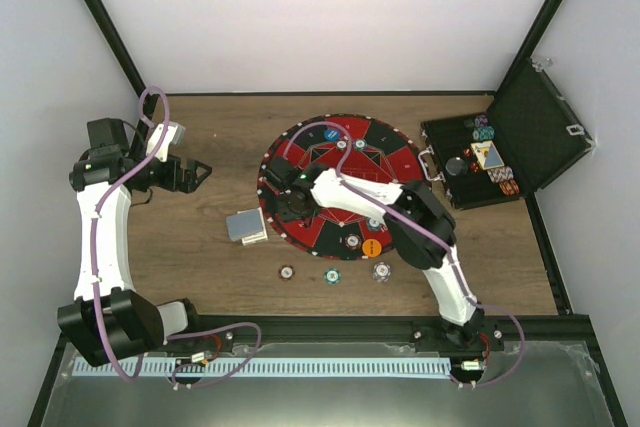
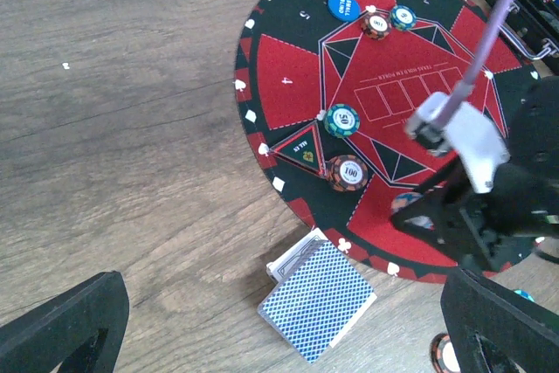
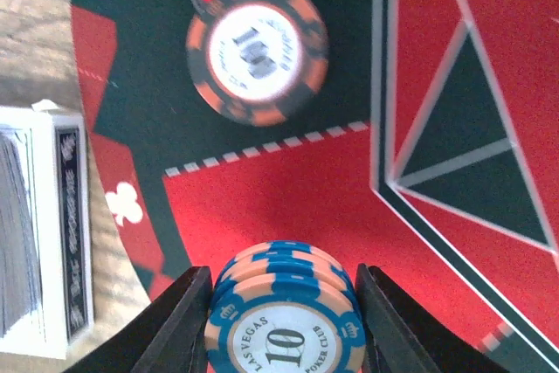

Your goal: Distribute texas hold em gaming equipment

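while right fingers [image 3: 179, 325] grip it, the chip stack [image 3: 284, 334] faces up.

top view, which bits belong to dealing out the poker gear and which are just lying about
Job: card deck; three loose chips; blue chip stack in right pincer.
Just there: black case; round mat.

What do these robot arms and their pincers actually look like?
The left arm and right arm are white tubes with chunky black joints, each trailing a looping purple cable. The left gripper and right gripper each have two black, wedge-shaped fingers.
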Robot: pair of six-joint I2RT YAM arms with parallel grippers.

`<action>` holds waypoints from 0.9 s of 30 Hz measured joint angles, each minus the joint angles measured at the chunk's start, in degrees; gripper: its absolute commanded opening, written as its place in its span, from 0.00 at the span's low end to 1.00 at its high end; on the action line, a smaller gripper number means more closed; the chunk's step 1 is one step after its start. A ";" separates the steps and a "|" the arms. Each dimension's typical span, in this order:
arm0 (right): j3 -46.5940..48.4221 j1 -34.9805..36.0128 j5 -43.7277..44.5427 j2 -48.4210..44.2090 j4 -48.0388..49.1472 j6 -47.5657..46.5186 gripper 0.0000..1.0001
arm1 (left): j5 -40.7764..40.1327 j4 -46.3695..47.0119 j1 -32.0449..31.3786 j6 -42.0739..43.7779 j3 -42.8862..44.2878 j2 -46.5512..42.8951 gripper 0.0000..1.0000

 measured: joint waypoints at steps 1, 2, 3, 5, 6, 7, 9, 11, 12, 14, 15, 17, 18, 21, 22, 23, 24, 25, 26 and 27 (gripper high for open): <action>1.66 0.04 -0.37 1.90 0.11 -0.46 0.15 | 0.02 0.00 0.00 0.00 0.00 0.00 1.00; 3.26 0.09 -0.70 3.54 0.22 -0.90 0.15 | 0.00 -0.04 0.00 0.00 0.00 0.00 1.00; 4.66 0.15 -0.96 4.85 0.22 -1.22 0.15 | 0.00 -0.04 0.00 0.00 0.00 0.00 1.00; 7.48 0.28 -1.40 7.28 0.70 -1.90 0.15 | -0.02 -0.04 0.00 0.00 0.00 0.00 1.00; 8.39 0.33 -1.57 8.11 0.96 -2.19 0.15 | -0.04 -0.07 0.00 0.00 0.00 0.00 1.00; 9.05 0.35 -1.70 8.76 1.14 -2.40 0.15 | -0.11 -0.07 0.00 0.00 0.00 0.00 1.00; 10.40 0.37 -1.75 9.92 1.14 -2.73 0.15 | -0.17 -0.07 0.00 0.00 0.00 0.00 1.00; 11.04 0.37 -1.77 10.95 1.36 -2.93 0.18 | -0.17 -0.07 0.00 0.00 0.00 0.00 1.00; 11.04 0.37 -1.77 11.32 1.46 -2.97 0.20 | -0.17 -0.07 0.00 0.00 0.00 0.00 1.00; 11.08 0.39 -1.55 11.98 1.42 -3.13 0.28 | -0.20 -0.11 0.00 0.02 0.00 0.00 1.00; 11.10 0.46 -1.44 11.98 1.38 -3.15 0.35 | -0.20 -0.11 0.00 0.02 0.00 0.00 1.00; 11.13 0.52 -1.22 11.98 1.36 -3.28 0.45 | -0.20 -0.15 0.00 0.09 0.00 0.00 1.00; 11.13 0.55 -1.11 11.98 1.33 -3.32 0.48 | -0.20 -0.20 0.00 0.15 0.00 0.00 1.00; 11.04 0.59 -1.07 11.87 1.40 -3.52 0.61 | -0.17 -0.24 0.00 0.20 0.00 0.00 1.00; 10.82 0.59 -0.98 11.63 1.44 -3.61 0.63 | -0.17 -0.24 0.00 0.20 0.00 0.00 1.00; 10.27 0.59 -0.87 11.10 1.25 -3.65 0.65 | -0.17 -0.24 0.00 0.20 0.00 0.00 1.00; 9.49 0.61 -0.74 10.38 0.98 -3.65 0.66 | -0.17 -0.24 0.00 0.22 0.00 0.00 1.00; 8.79 0.61 -0.61 9.64 0.68 -3.50 0.67 | -0.17 -0.24 0.00 0.22 0.00 0.00 1.00; 7.65 0.59 -0.55 8.57 0.59 -3.54 0.68 | -0.17 -0.24 0.00 0.22 0.00 0.00 1.00; 6.14 0.59 -0.44 7.04 0.37 -3.50 0.70 | -0.15 -0.24 0.00 0.22 0.00 0.00 1.00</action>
